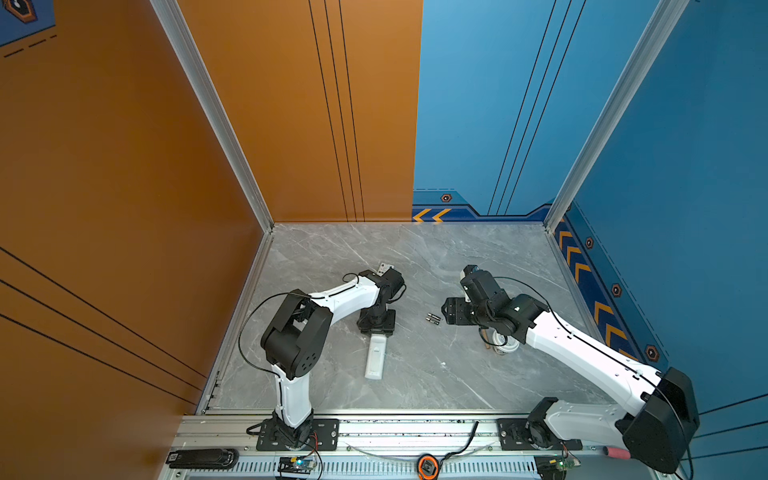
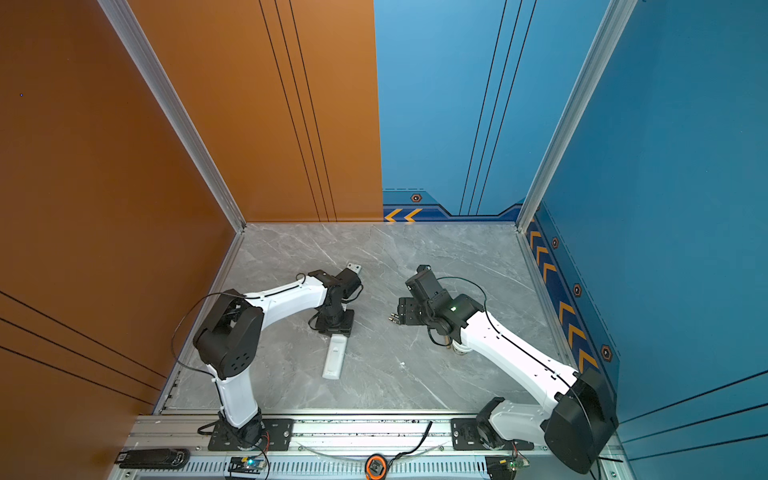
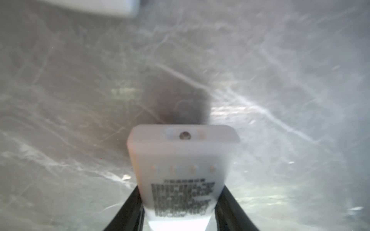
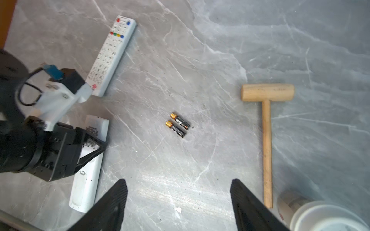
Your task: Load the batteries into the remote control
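A white remote control (image 1: 374, 359) lies face down on the marble table, its printed label (image 3: 181, 198) turned up. My left gripper (image 1: 375, 333) is shut on its far end, one black finger (image 3: 134, 202) pressed against each long side. Two batteries (image 4: 177, 125), black with gold ends, lie side by side in the middle of the table and also show in a top view (image 1: 433, 319). My right gripper (image 4: 178, 187) hovers open just right of them with nothing between its fingers; in a top view it partly covers the batteries (image 2: 392, 318).
A second white remote (image 4: 112, 54), buttons up, lies beyond my left wrist; its end (image 1: 385, 268) peeks out in a top view. A wooden mallet (image 4: 267, 124) and a white cup (image 4: 322, 217) sit under my right arm. Walls close the table on three sides.
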Controlling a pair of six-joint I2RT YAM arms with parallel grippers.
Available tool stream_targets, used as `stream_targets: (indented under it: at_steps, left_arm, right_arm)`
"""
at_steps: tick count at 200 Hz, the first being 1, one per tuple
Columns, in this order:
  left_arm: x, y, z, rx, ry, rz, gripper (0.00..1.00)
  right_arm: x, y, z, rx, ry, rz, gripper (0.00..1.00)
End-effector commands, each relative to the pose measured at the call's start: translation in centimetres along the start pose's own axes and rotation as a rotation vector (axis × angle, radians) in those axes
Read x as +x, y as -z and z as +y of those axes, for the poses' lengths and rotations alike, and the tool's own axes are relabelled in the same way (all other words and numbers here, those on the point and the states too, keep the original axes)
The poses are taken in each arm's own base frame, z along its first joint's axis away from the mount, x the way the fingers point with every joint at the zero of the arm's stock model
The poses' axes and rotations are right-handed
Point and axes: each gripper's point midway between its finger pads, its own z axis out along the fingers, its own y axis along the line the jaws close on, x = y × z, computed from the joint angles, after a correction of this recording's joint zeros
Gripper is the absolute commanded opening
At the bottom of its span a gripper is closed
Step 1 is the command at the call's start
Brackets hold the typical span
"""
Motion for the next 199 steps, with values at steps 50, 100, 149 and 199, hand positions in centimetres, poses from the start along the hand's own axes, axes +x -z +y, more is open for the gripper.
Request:
stream_targets:
  at_steps: [50,100,149,199]
  left_arm:
    - [-2.3,0.0,-2.3,0.142,0.248,-0.043,0.75]
    - [-1.4,5.6,1.0,0.339,0.308,-0.128,1.0]
    - [1.3,9.6,7.8,0.387,0.361,-0.251,0.98]
    - [1.9,9.4,10.0,0.362,0.38,-0.241,0.98]
  right_arm:
    - [3.3,-1.8,5.2,-0.007,0.141,0.11,0.85]
    - [5.5,-4.4,10.9,-0.118,0.254,0.225,0.9]
    - [8.6,-7.7,15.3,-0.17,0.345,0.385,0.91]
    - [11.8,-10.5,15.3,-0.089,0.369,0.56,0.9]
